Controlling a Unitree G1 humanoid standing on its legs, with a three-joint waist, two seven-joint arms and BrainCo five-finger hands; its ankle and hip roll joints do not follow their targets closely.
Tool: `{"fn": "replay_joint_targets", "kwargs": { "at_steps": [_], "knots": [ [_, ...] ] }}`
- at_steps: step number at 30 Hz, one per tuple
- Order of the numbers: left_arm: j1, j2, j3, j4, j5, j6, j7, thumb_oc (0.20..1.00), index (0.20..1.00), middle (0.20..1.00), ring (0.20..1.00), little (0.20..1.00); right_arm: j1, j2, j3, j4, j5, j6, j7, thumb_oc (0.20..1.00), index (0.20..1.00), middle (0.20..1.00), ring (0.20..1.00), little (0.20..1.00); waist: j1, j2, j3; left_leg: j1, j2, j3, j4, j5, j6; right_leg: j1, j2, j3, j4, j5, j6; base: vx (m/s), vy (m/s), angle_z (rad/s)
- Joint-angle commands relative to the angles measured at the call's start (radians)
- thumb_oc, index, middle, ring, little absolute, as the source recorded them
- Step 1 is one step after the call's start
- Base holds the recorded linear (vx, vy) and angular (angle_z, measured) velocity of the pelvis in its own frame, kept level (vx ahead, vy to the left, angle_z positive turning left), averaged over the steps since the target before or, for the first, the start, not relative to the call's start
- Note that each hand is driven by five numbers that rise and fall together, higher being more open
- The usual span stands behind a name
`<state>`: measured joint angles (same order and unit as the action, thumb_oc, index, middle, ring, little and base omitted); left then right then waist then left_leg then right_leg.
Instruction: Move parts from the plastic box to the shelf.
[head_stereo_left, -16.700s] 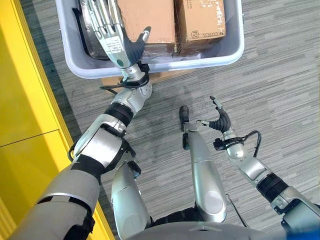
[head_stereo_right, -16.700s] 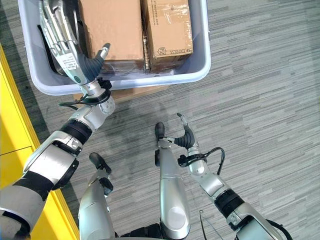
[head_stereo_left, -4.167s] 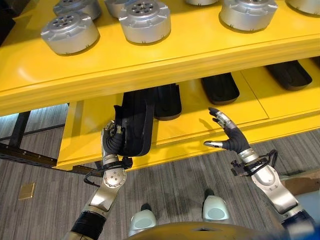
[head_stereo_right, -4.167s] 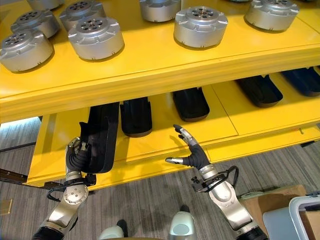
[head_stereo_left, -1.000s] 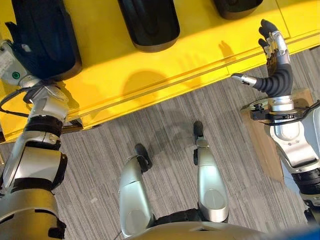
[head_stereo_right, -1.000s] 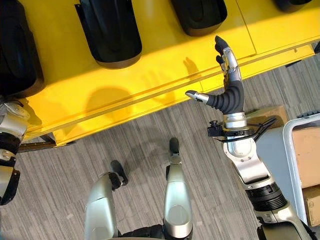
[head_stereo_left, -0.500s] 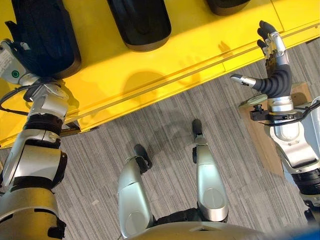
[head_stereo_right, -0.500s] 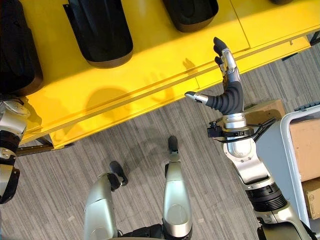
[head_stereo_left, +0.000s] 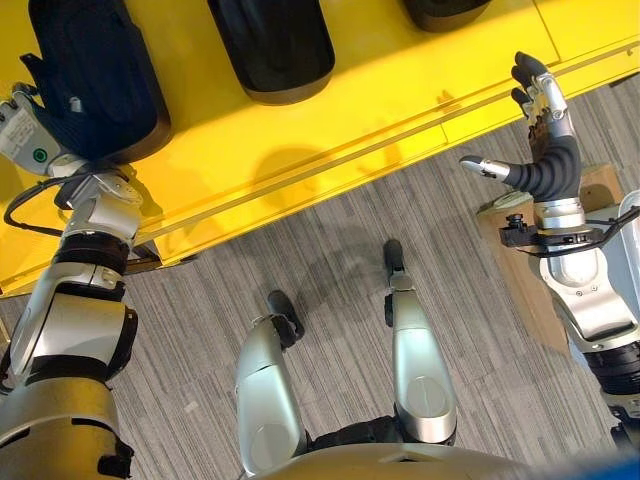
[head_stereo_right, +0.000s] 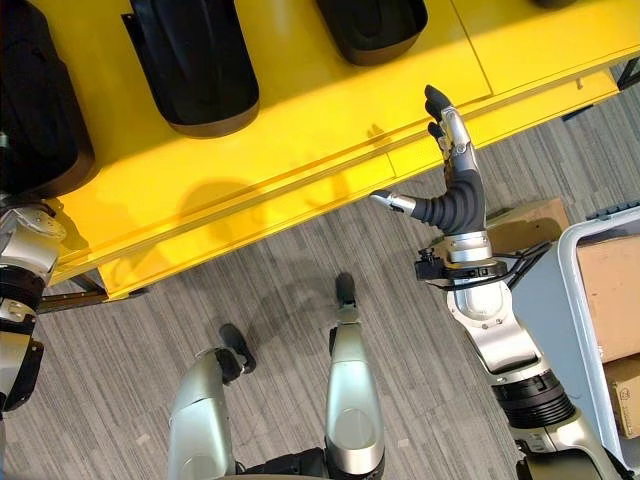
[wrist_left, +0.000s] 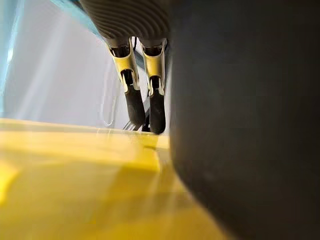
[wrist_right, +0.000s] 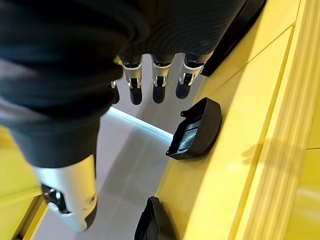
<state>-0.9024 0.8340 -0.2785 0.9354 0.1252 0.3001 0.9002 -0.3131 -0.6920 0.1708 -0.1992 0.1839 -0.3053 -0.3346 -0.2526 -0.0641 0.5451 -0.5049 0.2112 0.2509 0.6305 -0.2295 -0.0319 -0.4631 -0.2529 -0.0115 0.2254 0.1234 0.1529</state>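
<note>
Shelf (head_stereo_left: 330, 120) work comes first in the left eye view: your left hand (head_stereo_left: 25, 125) sits at the near end of a black part (head_stereo_left: 95, 75) lying on the glossy yellow shelf, with a second black part (head_stereo_left: 272, 42) further along. The parts are long, smooth, matt shells with rounded ends. The left hand is opening to let go of its part.

Turn to the right eye view and your right hand (head_stereo_right: 450, 185) hovers off the shelf's front edge, fingers straight and thumb spread, holding nothing. The plastic box (head_stereo_right: 585, 330), pale grey with a cardboard box (head_stereo_right: 612, 290) inside, stands by your right arm.

Your left wrist view shows two fingers (wrist_left: 135, 102) hanging straight beside the dark bulk of the part, the part itself resting on the shelf.

Your right wrist view shows the fingers (wrist_right: 159, 82) loosely extended over the shelf, with another black part (wrist_right: 195, 130) below.

The risk, as I judge it: the part lies near the shelf's edge, so pulling your left hand away carelessly could drag it off that slick surface.
</note>
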Motion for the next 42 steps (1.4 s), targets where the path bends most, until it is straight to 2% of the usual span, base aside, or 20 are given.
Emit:
{"fn": "replay_joint_targets", "kwargs": {
  "at_steps": [1, 12, 17, 21, 23, 24, 26, 28, 29, 32, 33, 35, 36, 38, 39, 41, 42],
  "knots": [
    [0.039, 0.022, 0.044, 0.033, -0.029, -0.007, 0.014, 1.0, 1.0, 1.0, 1.0, 1.0, -0.007, -0.072, -0.028, -0.028, 0.023, -0.036, -0.011, 1.0, 1.0, 1.0, 1.0, 1.0, 0.03, 0.0, -0.051, 0.074, -0.028, 0.06, -0.153, 0.093, 0.0, 0.005, 0.021, 0.003, 0.123, -0.101, -0.013, 0.0, 0.0, 0.0],
    [0.053, 0.035, 0.059, 0.014, -0.014, 0.044, 0.124, 1.0, 1.0, 1.0, 1.0, 1.0, -0.001, -0.075, -0.025, -0.024, 0.025, -0.033, -0.013, 1.0, 1.0, 1.0, 1.0, 1.0, 0.037, 0.012, -0.062, 0.096, -0.037, 0.056, -0.182, 0.108, -0.002, 0.023, 0.015, -0.007, 0.117, -0.11, -0.014, 0.0, -0.001, 0.0],
    [0.062, 0.054, 0.086, -0.019, -0.045, 0.04, 0.255, 1.0, 1.0, 1.0, 1.0, 1.0, 0.018, -0.077, -0.034, -0.025, 0.033, -0.036, -0.008, 1.0, 1.0, 1.0, 1.0, 1.0, 0.042, 0.018, -0.071, 0.109, -0.046, 0.053, -0.197, 0.113, -0.001, 0.034, 0.011, -0.012, 0.113, -0.112, -0.013, 0.0, -0.006, 0.0],
    [0.085, 0.083, 0.129, -0.073, -0.015, 0.061, 0.404, 1.0, 1.0, 1.0, 1.0, 1.0, 0.037, -0.072, -0.04, -0.037, 0.003, -0.049, -0.019, 1.0, 1.0, 1.0, 1.0, 1.0, 0.053, 0.024, -0.083, 0.127, -0.051, 0.052, -0.216, 0.119, -0.002, 0.054, 0.004, -0.02, 0.103, -0.115, -0.009, 0.0, -0.055, 0.02],
    [0.099, 0.095, 0.144, -0.092, -0.022, 0.052, 0.439, 1.0, 1.0, 1.0, 1.0, 1.0, 0.047, -0.076, -0.044, -0.04, 0.008, -0.052, -0.022, 1.0, 1.0, 1.0, 1.0, 1.0, 0.057, 0.027, -0.088, 0.132, -0.053, 0.052, -0.223, 0.122, -0.003, 0.059, 0.003, -0.023, 0.102, -0.117, -0.009, 0.02, -0.059, 0.06],
    [0.108, 0.107, 0.161, -0.109, -0.018, 0.029, 0.475, 1.0, 1.0, 1.0, 1.0, 1.0, 0.054, -0.081, -0.05, -0.042, 0.022, -0.049, -0.02, 1.0, 1.0, 1.0, 1.0, 1.0, 0.06, 0.03, -0.094, 0.139, -0.055, 0.051, -0.23, 0.125, -0.004, 0.065, 0.003, -0.025, 0.104, -0.124, -0.009, 0.03, -0.056, 0.09],
    [0.117, 0.117, 0.177, -0.125, -0.008, 0.012, 0.483, 1.0, 1.0, 1.0, 1.0, 1.0, 0.063, -0.086, -0.056, -0.04, 0.034, -0.052, -0.012, 1.0, 1.0, 1.0, 1.0, 1.0, 0.06, 0.034, -0.099, 0.147, -0.055, 0.051, -0.236, 0.127, -0.005, 0.07, 0.002, -0.027, 0.107, -0.13, -0.008, 0.05, -0.034, 0.12],
    [0.128, 0.137, 0.196, -0.158, 0.007, -0.028, 0.461, 1.0, 1.0, 1.0, 1.0, 1.0, 0.083, -0.093, -0.065, -0.043, 0.039, -0.056, 0.012, 1.0, 1.0, 1.0, 1.0, 1.0, 0.061, 0.042, -0.115, 0.167, -0.06, 0.051, -0.255, 0.133, -0.007, 0.085, 0.001, -0.031, 0.105, -0.142, -0.006, 0.07, -0.042, 0.08],
    [0.125, 0.141, 0.19, -0.178, 0.026, -0.067, 0.463, 1.0, 1.0, 1.0, 1.0, 1.0, 0.089, -0.094, -0.065, -0.046, 0.03, -0.063, 0.022, 1.0, 1.0, 1.0, 1.0, 1.0, 0.061, 0.046, -0.124, 0.179, -0.062, 0.052, -0.268, 0.137, -0.006, 0.096, 0.0, -0.036, 0.099, -0.144, -0.005, 0.04, -0.044, 0.02],
    [0.118, 0.139, 0.19, -0.201, 0.044, -0.115, 0.447, 1.0, 1.0, 1.0, 1.0, 1.0, 0.094, -0.094, -0.062, -0.054, 0.026, -0.062, 0.018, 1.0, 1.0, 1.0, 1.0, 1.0, 0.063, 0.047, -0.131, 0.186, -0.063, 0.053, -0.281, 0.144, -0.007, 0.104, 0.0, -0.039, 0.092, -0.146, -0.004, -0.01, -0.062, 0.05],
    [0.115, 0.131, 0.186, -0.224, 0.045, -0.154, 0.429, 1.0, 1.0, 1.0, 1.0, 1.0, 0.096, -0.09, -0.063, -0.057, 0.031, -0.061, 0.019, 1.0, 1.0, 1.0, 1.0, 1.0, 0.063, 0.046, -0.135, 0.185, -0.062, 0.061, -0.293, 0.169, 0.0, 0.104, 0.002, -0.046, 0.085, -0.13, -0.012, -0.06, -0.118, 0.07],
    [0.131, 0.112, 0.186, -0.264, 0.036, -0.212, 0.404, 1.0, 1.0, 1.0, 1.0, 1.0, 0.111, -0.083, -0.066, -0.063, 0.029, -0.06, 0.018, 1.0, 1.0, 1.0, 1.0, 1.0, 0.067, 0.049, -0.141, 0.197, -0.065, 0.057, -0.307, 0.174, -0.002, 0.118, 0.001, -0.053, 0.081, -0.135, -0.013, -0.02, -0.114, 0.04],
    [0.166, 0.084, 0.191, -0.307, 0.055, -0.256, 0.393, 1.0, 1.0, 1.0, 1.0, 1.0, 0.131, -0.067, -0.064, -0.067, 0.022, -0.067, 0.021, 1.0, 1.0, 1.0, 1.0, 1.0, 0.07, 0.049, -0.147, 0.211, -0.066, 0.055, -0.32, 0.18, -0.004, 0.133, 0.0, -0.061, 0.076, -0.138, -0.013, 0.03, -0.12, -0.01],
    [0.21, 0.056, 0.198, -0.362, 0.065, -0.289, 0.375, 1.0, 1.0, 1.0, 1.0, 1.0, 0.155, -0.056, -0.068, -0.069, 0.017, -0.078, 0.027, 1.0, 1.0, 1.0, 1.0, 1.0, 0.075, 0.048, -0.154, 0.225, -0.068, 0.051, -0.337, 0.187, -0.005, 0.15, 0.0, -0.071, 0.067, -0.14, -0.014, 0.03, -0.138, 0.0],
    [0.277, 0.012, 0.204, -0.439, 0.07, -0.323, 0.354, 1.0, 1.0, 1.0, 1.0, 1.0, 0.182, -0.033, -0.069, -0.073, 0.008, -0.083, 0.034, 1.0, 1.0, 1.0, 1.0, 1.0, 0.084, 0.047, -0.163, 0.243, -0.07, 0.044, -0.358, 0.196, -0.008, 0.173, -0.001, -0.084, 0.054, -0.142, -0.013, 0.03, -0.134, 0.01],
    [0.347, -0.036, 0.21, -0.516, 0.076, -0.348, 0.334, 1.0, 1.0, 1.0, 1.0, 1.0, 0.203, -0.007, -0.067, -0.076, -0.003, -0.093, 0.037, 1.0, 1.0, 1.0, 1.0, 1.0, 0.093, 0.045, -0.171, 0.262, -0.071, 0.035, -0.378, 0.204, -0.01, 0.196, 0.0, -0.095, 0.042, -0.143, -0.013, 0.04, -0.2, 0.07],
    [0.465, -0.119, 0.212, -0.631, 0.079, -0.388, 0.301, 1.0, 1.0, 1.0, 1.0, 1.0, 0.241, 0.031, -0.062, -0.082, -0.008, -0.098, 0.053, 1.0, 1.0, 1.0, 1.0, 1.0, 0.11, 0.043, -0.192, 0.297, -0.067, 0.024, -0.415, 0.219, -0.016, 0.242, 0.002, -0.119, 0.012, -0.142, -0.011, 0.06, -0.232, 0.14]
  ]
}}
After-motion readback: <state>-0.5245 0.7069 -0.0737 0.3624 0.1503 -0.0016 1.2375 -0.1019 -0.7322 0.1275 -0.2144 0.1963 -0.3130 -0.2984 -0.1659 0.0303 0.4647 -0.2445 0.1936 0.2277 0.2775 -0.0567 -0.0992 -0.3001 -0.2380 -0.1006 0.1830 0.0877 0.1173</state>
